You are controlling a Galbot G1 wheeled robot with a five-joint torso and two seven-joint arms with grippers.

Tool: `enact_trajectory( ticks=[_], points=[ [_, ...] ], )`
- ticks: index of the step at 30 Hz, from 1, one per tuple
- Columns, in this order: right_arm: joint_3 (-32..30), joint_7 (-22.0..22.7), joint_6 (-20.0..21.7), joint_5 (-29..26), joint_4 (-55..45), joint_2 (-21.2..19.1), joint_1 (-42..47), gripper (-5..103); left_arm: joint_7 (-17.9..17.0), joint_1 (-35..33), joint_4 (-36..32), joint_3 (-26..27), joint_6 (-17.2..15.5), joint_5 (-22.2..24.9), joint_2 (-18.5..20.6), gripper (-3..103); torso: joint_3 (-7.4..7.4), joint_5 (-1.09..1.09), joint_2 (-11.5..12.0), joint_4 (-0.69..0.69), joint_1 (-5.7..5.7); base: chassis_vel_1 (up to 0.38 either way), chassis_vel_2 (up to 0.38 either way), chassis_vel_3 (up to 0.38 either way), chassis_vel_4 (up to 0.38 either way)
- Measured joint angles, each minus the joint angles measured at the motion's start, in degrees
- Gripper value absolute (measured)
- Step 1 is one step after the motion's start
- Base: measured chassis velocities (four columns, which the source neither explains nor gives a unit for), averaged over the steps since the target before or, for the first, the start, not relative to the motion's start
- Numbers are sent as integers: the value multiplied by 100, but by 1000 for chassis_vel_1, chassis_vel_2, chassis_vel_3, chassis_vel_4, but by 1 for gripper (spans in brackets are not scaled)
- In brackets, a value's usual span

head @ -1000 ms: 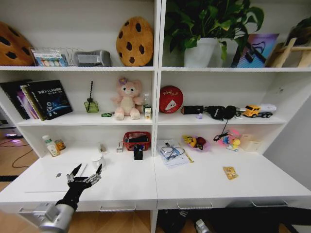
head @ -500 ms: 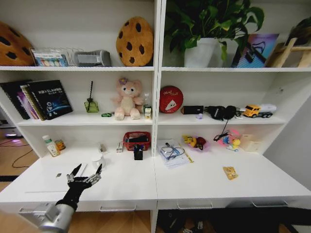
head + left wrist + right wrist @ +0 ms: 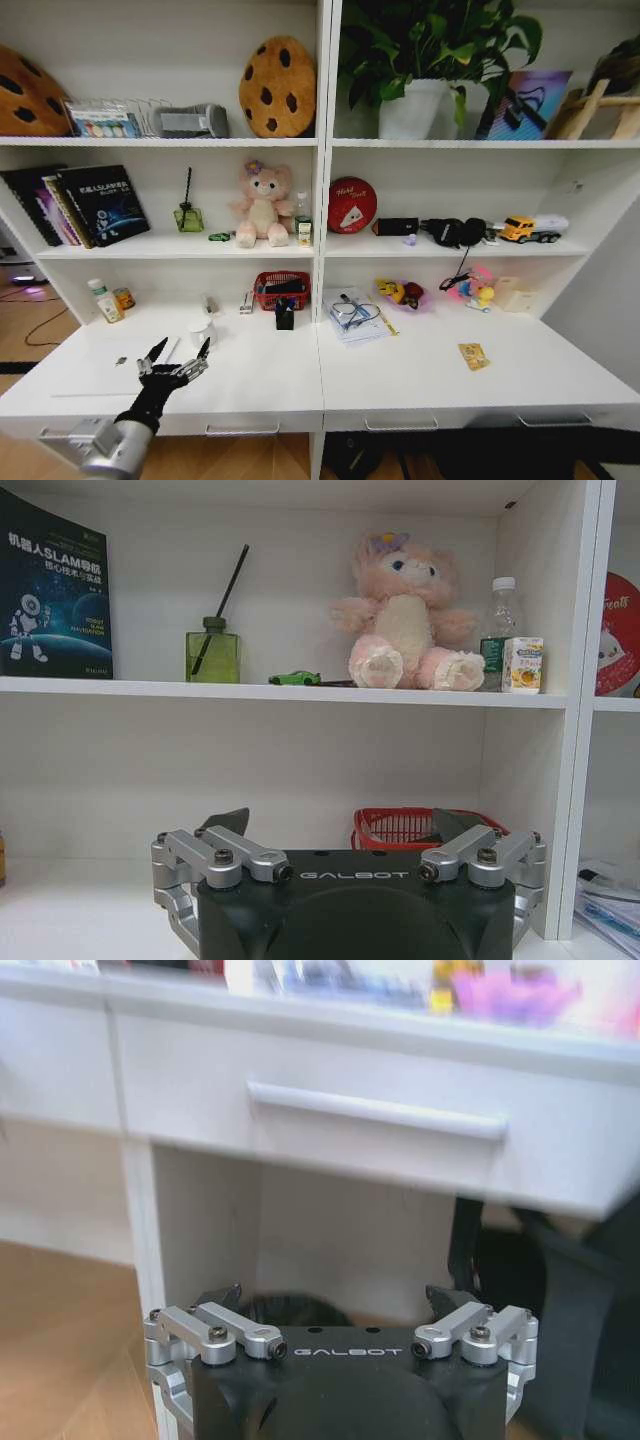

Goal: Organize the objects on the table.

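"GALBOT" is printed on both gripper bodies. "SLAM" can be read on the dark book (image 3: 55, 585) on the shelf, and "Treats" on the red round tin (image 3: 352, 205). The left gripper (image 3: 176, 355) is held above the white tabletop (image 3: 400, 375) with its fingers spread wide, holding nothing, just in front of the white cup (image 3: 202, 331). The right gripper (image 3: 335, 1300) is held below the tabletop, facing a drawer handle (image 3: 378, 1112), fingers wide apart and empty. The flat yellowish piece (image 3: 473, 355) lies on the tabletop's right half.

White shelving (image 3: 322, 200), wood floor (image 3: 25, 330)
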State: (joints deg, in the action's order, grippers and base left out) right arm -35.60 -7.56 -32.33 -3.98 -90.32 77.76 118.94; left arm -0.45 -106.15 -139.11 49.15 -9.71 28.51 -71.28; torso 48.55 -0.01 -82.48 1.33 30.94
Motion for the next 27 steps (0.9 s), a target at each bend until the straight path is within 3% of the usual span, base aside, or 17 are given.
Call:
enact_trajectory(
  ticks=[4,8,10,11,13,14,17,18,19,20,22,27],
  points=[
    [-40,113,-154,168,-874,33,490,100,0,0,0,0,0,0,0,100,0,1,0,-1,0,0,0,0,0],
    [-102,160,-43,183,-1712,36,798,100,0,0,0,0,0,0,0,100,1,1,1,-1,0,0,0,0,0],
    [-222,161,528,31,-2694,19,857,100,0,0,0,0,0,0,0,100,1,0,1,-1,1,0,0,0,0],
    [-222,161,528,31,-2694,19,857,100,0,0,0,0,0,0,0,100,1,0,1,-1,1,0,0,0,0],
    [-386,84,1068,-88,-3310,62,642,100,-2,0,0,1,0,0,0,100,1,1,1,-2,1,0,0,0,0],
    [-386,84,1068,-88,-3310,62,642,100,-2,0,0,1,0,0,0,100,1,1,1,-2,1,0,0,0,0],
    [-714,110,2107,-474,-3910,45,-90,100,1,0,0,0,0,0,0,100,2,0,1,-1,2,0,0,0,0],
    [-714,110,2107,-474,-3910,45,-90,100,1,0,0,0,0,0,0,100,2,0,1,-1,2,0,0,0,0],
    [-970,331,2718,-713,-3926,-78,-686,100,-2,0,0,0,0,0,0,100,1,3,1,-1,2,0,0,0,0],
    [-970,331,2718,-713,-3926,-78,-686,100,-2,0,0,0,0,0,0,100,1,3,1,-1,2,0,0,0,0],
    [-1428,477,3550,-1279,-3781,-416,-1335,100,-2,0,0,0,0,0,0,100,2,3,2,-3,3,0,0,0,0],
    [-1838,498,3938,-1743,-3627,-684,-1478,100,-2,0,-1,1,0,0,0,100,2,3,2,-1,3,0,0,0,0]
  ],
)
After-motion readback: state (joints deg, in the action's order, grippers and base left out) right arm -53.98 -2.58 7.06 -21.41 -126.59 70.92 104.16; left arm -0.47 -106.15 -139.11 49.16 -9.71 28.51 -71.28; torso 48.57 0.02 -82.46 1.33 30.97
